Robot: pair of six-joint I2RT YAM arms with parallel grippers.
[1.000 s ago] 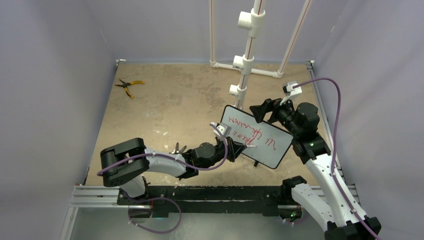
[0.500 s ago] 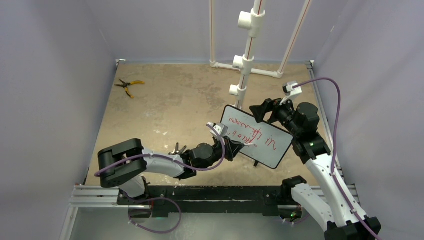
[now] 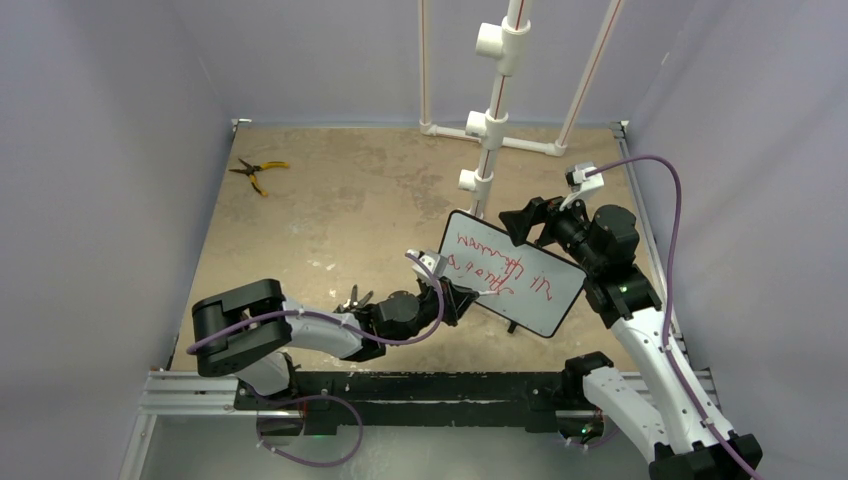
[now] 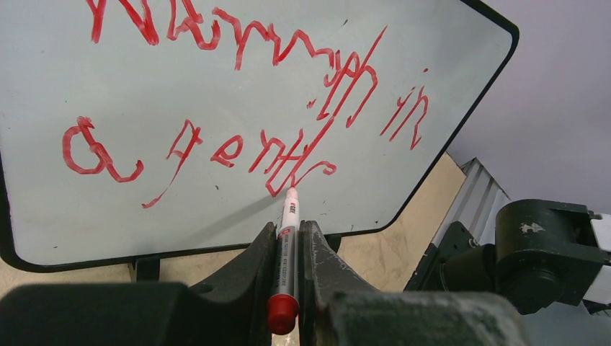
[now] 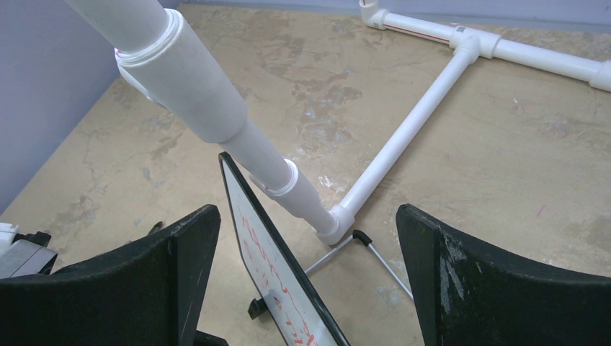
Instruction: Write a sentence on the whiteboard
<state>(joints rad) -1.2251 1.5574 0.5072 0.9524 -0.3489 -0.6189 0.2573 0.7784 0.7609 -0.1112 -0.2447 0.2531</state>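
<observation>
Left pincer (image 4: 288, 227), marker (image 4: 287, 249) leftward (whiteboard (image 4: 180, 94) ahead)

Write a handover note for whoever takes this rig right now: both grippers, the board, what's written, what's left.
Left gripper: shut on the red marker, with the tip at the whiteboard, by the end of the second line.
Right gripper: open, fingers wide on either side of the board's edge; no contact shows in its wrist view.
Whiteboard: stands beside the white pipe frame.
Done: the sentence runs to two red lines.
Left: probably only the last stroke, then lift the marker clear.
</observation>
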